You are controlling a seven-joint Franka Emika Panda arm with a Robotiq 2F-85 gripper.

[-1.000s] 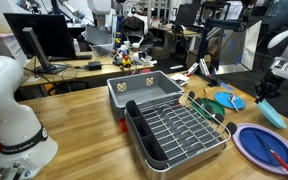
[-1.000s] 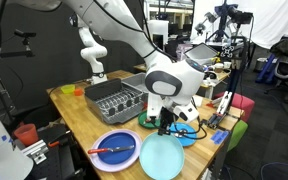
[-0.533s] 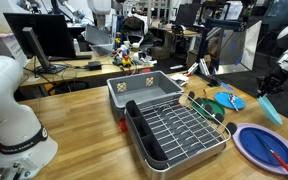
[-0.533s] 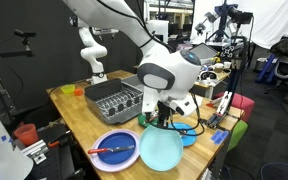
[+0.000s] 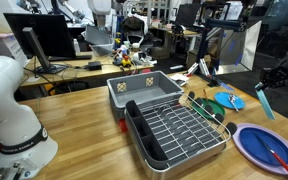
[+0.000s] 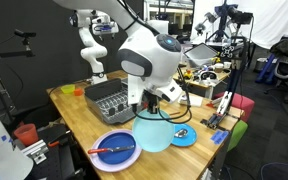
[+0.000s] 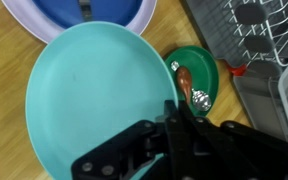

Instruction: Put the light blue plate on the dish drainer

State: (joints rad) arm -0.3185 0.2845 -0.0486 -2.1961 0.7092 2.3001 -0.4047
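My tool (image 7: 176, 118) comes in from the bottom of the wrist view, its jaws clamped on the rim of the light blue plate (image 7: 89, 100); the plate's glossy face fills most of that view and nothing lies on it. In an exterior view the tool (image 5: 271, 82) holds the light blue plate (image 5: 262, 102) steeply tilted, nearly edge-on to the camera, and it appears clear of the wooden surface (image 5: 84, 110). The plate is not on the dish drainer (image 5: 179, 130); it hangs off to one side of it, apart. The drainer's wire rack carries no dishes that I can see. In the wrist view a green dish (image 7: 199, 72) with a spoon (image 7: 191, 88) in it lies between the plate and the dish drainer (image 7: 249, 30). A purple-blue plate (image 5: 254, 145) carrying a red utensil (image 5: 277, 155) rests on the surface near the held plate. A grey bin (image 5: 144, 90) stands just behind the drainer. In an exterior view the light blue plate (image 6: 159, 133) sits between the purple-blue plate (image 6: 114, 158) and a small blue plate (image 6: 184, 138).
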